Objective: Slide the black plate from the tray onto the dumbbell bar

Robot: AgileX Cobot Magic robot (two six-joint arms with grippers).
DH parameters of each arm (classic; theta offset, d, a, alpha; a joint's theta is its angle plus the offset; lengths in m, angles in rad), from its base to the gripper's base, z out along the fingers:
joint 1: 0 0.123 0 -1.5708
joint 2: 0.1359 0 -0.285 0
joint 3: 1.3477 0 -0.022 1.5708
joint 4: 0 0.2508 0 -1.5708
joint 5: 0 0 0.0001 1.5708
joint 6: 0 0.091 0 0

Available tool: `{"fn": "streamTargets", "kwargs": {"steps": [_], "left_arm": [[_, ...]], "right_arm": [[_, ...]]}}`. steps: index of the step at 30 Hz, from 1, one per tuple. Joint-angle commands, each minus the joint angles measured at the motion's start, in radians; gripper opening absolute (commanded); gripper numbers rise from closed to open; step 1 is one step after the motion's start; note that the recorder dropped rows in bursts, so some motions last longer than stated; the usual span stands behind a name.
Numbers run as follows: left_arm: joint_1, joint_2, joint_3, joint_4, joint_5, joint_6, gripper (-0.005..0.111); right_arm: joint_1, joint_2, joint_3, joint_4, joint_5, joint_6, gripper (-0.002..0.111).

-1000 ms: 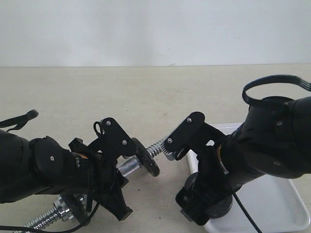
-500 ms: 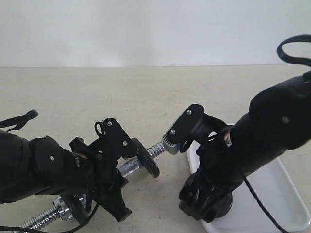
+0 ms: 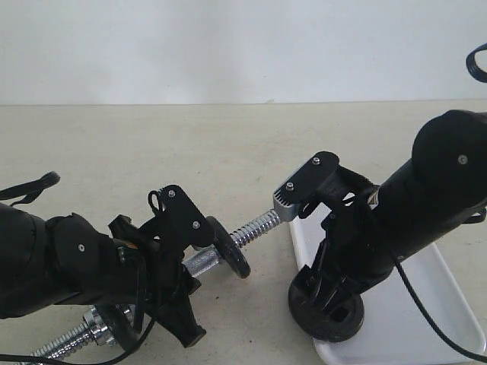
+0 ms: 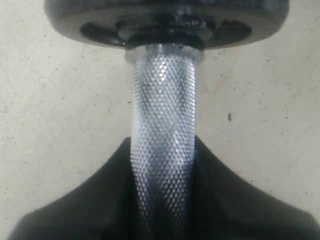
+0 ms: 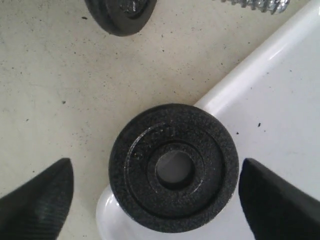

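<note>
The plate (image 5: 173, 167) is seen lying flat on a corner of the tray (image 5: 300, 100), with part of its edge overhanging the rim toward the surface (image 5: 60, 90). The right claw (image 5: 156, 167) is held spread wide above it, with one finger (image 5: 37, 200) off each side of the plate and neither touching, so nothing is gripped. That straddling pose is judged to be set for closing across the plate's width.

Off the tray, the bar (image 3: 202, 261) is clamped at its knurled grip by the left claw (image 4: 162, 170), which is closed around it. It is judged to be held this way so that the threaded end (image 3: 255, 226) is raised clear of the surface and aimed at the tray, leaving a free shaft for the plate's hole. A disc (image 3: 228, 247) is already seated on the bar, on the tray side of the left claw. The plate is not yet picked up.
</note>
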Motion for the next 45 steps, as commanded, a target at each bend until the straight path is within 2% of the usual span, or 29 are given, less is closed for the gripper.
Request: {"fn": "streamTargets", "kwargs": {"steps": [1, 7, 25, 31, 45], "left_arm": [[0.003, 0.008, 0.015, -0.004, 0.041, 0.016, 0.004], [0.003, 0.008, 0.015, -0.004, 0.041, 0.016, 0.004], [0.003, 0.008, 0.015, -0.004, 0.041, 0.016, 0.004], [0.003, 0.008, 0.015, -0.004, 0.041, 0.016, 0.004], [0.003, 0.008, 0.015, -0.004, 0.037, 0.016, 0.004]], "right_arm": [[-0.008, -0.008, -0.004, 0.004, 0.009, 0.047, 0.091], [-0.008, -0.008, -0.004, -0.039, 0.013, 0.117, 0.105], [-0.008, -0.008, -0.004, -0.014, 0.060, 0.207, 0.105], [-0.008, -0.008, -0.004, -0.014, -0.015, 0.263, 0.105], [-0.008, 0.070, -0.004, -0.014, -0.043, 0.266, 0.105]]}}
